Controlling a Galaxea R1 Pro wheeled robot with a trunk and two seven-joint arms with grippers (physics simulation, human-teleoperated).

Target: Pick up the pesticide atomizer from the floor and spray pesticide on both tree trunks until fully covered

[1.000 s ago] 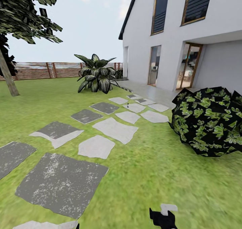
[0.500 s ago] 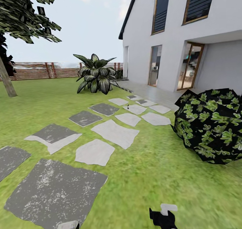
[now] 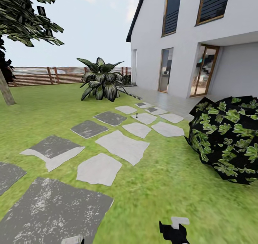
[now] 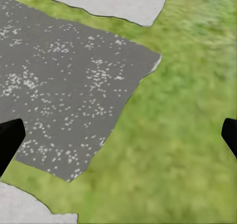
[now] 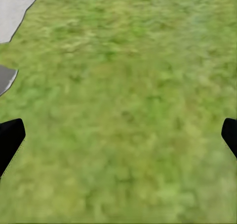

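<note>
The pesticide atomizer (image 3: 136, 114) is a tiny black item with a white tip, standing far ahead on a pale stepping stone (image 3: 144, 118) of the garden path. A tree (image 3: 5, 90) with a grey-brown trunk and a dark green crown stands at the far left by the fence. Both of my arms hang low. The right gripper (image 3: 174, 231) shows at the lower edge of the head view, over grass. In the right wrist view the right gripper (image 5: 118, 137) has its black fingertips wide apart over lawn. The left gripper (image 4: 118, 140) is equally open above a dark speckled stone (image 4: 64, 90).
A path of grey and pale stepping stones (image 3: 122, 146) runs across the lawn toward the white house (image 3: 200, 39). A dark leafy bush (image 3: 229, 138) sits close on the right. A low palm-like plant (image 3: 101, 79) and a slatted wooden fence (image 3: 53, 75) lie beyond.
The whole view has shifted as the robot rolls forward: stones slide toward me and left, the bush slides right. Both grippers hold the same pose.
</note>
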